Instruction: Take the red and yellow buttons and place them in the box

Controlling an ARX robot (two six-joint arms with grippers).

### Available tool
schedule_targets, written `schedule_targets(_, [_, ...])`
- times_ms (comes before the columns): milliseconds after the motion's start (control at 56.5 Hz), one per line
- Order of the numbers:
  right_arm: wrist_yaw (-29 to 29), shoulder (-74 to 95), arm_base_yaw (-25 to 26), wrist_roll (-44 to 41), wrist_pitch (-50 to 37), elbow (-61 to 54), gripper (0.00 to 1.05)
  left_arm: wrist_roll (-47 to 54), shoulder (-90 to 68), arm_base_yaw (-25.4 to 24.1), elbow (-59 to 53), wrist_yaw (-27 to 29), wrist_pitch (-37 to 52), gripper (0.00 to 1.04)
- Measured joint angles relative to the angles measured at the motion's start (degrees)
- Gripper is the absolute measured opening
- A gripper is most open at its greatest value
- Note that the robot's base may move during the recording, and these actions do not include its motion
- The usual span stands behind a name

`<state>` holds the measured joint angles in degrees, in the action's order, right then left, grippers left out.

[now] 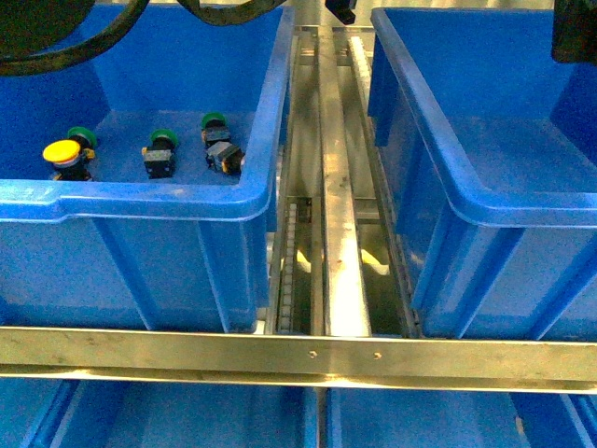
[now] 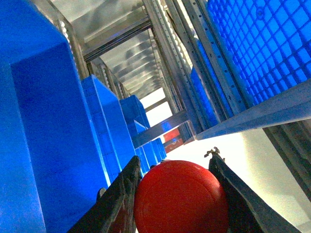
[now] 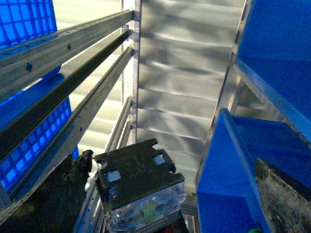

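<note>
Metal racking carries blue crates. Left pincer clamps the red button between both fingers. Yellow button lies near the left-hand crate's front-left corner. Right pincer has a dark switch block between its fingers; grip unclear.

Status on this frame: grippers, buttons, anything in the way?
Left gripper shut on red button. Right gripper: dark switch body between fingers, grip unclear. Yellow button in left crate beside green switches. No obstruction seen.
</note>
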<state>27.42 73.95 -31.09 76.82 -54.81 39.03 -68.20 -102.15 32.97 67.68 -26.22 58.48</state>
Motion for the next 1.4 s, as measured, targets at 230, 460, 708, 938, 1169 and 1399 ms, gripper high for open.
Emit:
schedule_targets(230, [-0.04,0.04,-0.31,-1.14,-0.17,0.81,0.99,0.00,-0.20,0.35,0.00,-0.31,-0.11,0.34])
schedule_targets(460, [-0.07,0.02,-0.35,-2.03,-0.15,1.36,0.99,0.00,-1.86,1.16,0.00,-0.26,-0.11,0.34])
schedule_targets(708, [0.31,-0.17,-0.11,-3.98,1.03,1.05,0.67,0.00,-2.89,1.86,0.09,0.31,-0.44,0.34])
schedule_targets(938, [0.59,-0.39,0.46,-4.44,1.46,0.42,0.40,-0.02,-2.89,2.12,0.72,0.35,-0.92,0.34])
schedule_targets(1169, [1.07,-0.39,0.52,-4.46,1.27,0.02,0.40,0.02,-2.86,2.10,0.87,1.31,-2.47,0.34])
schedule_targets(1399, [0.70,-0.31,0.87,-6.03,0.17,-0.46,0.39,2.84,-1.46,1.09,0.85,2.32,-5.07,0.68])
